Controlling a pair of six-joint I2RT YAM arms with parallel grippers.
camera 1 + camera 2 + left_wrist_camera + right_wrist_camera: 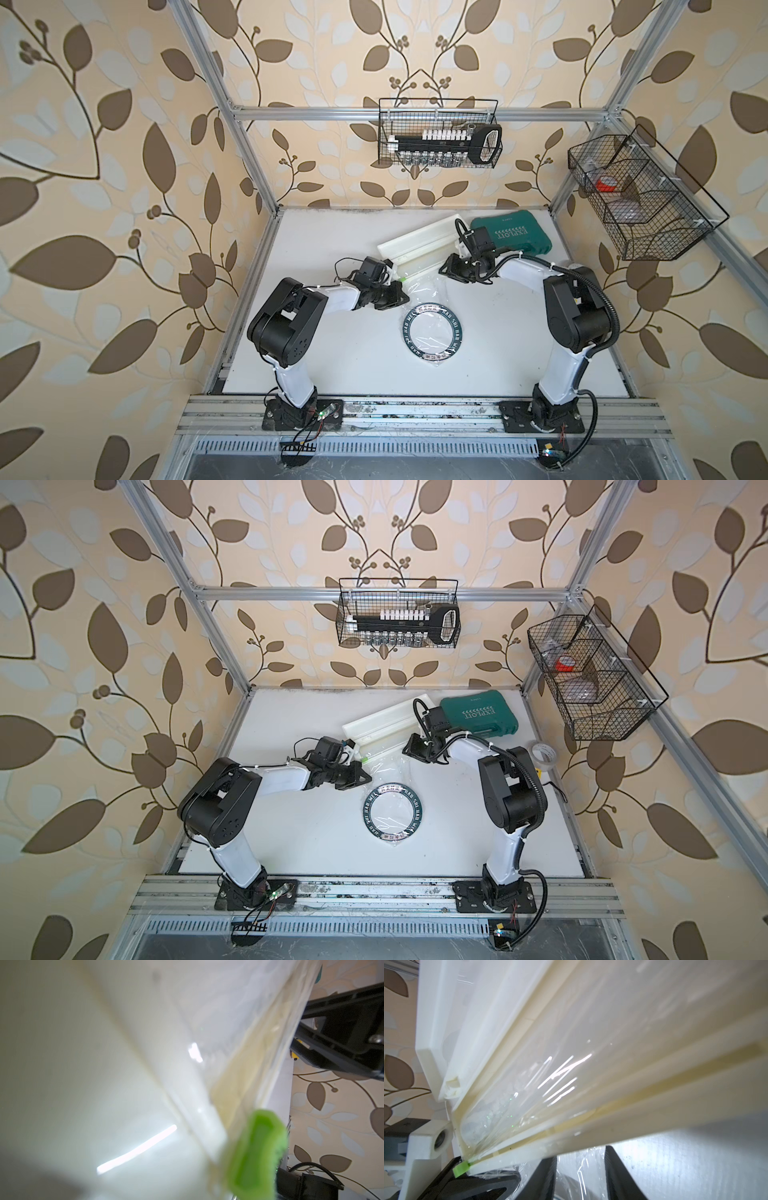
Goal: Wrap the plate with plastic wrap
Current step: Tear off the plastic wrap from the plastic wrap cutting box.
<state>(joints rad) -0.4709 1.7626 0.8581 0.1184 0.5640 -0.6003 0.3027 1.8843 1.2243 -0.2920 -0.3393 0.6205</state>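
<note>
Two grippers low beside dispenser box

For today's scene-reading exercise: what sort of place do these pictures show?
Likely a robot test cell, not a real kitchen: left arm and right arm mounted on a rail, aluminium frame, wallpaper backdrop.

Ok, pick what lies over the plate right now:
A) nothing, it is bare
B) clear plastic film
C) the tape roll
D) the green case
B: crinkled plastic wrap glints across the white centre and dark lettered rim of the plate in both top views.
</note>
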